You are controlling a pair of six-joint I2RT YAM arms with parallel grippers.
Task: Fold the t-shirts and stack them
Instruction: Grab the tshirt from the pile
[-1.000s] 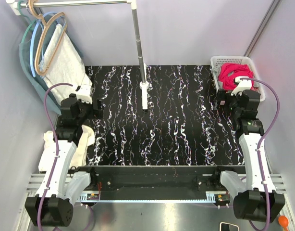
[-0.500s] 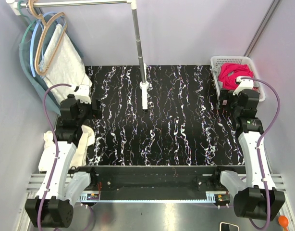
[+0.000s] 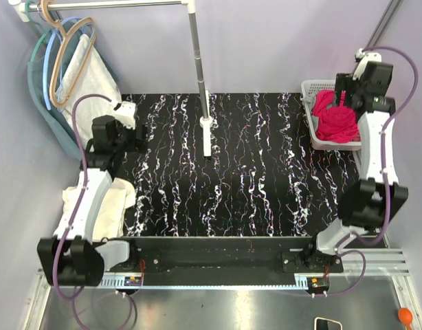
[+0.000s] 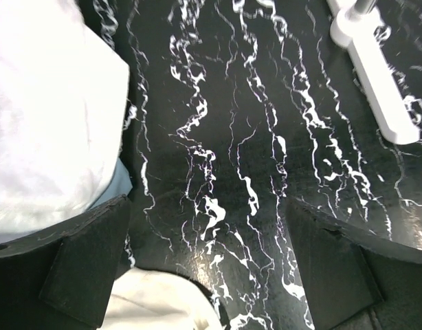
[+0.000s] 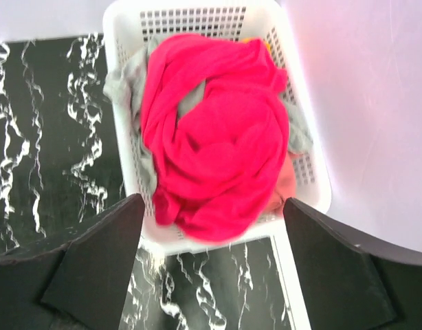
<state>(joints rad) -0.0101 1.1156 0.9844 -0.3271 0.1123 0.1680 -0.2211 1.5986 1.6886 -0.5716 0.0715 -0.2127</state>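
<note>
Marbled table [image 3: 252, 172]: pink tee [image 5: 218, 137] in basket [image 5: 197, 20], under R tool [image 5: 211, 275], jaws apart.

One basket [image 5: 197, 12], one pink shirt [image 5: 218, 137]

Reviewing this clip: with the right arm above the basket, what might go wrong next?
1. The crumpled pink t-shirt is wound together with a grey garment in the white perforated plastic basket; the open right claw above may lift both, or drag the basket.
2. The white rack foot stands on the middle of the black marbled table, so a shirt spread there may snag.
</note>
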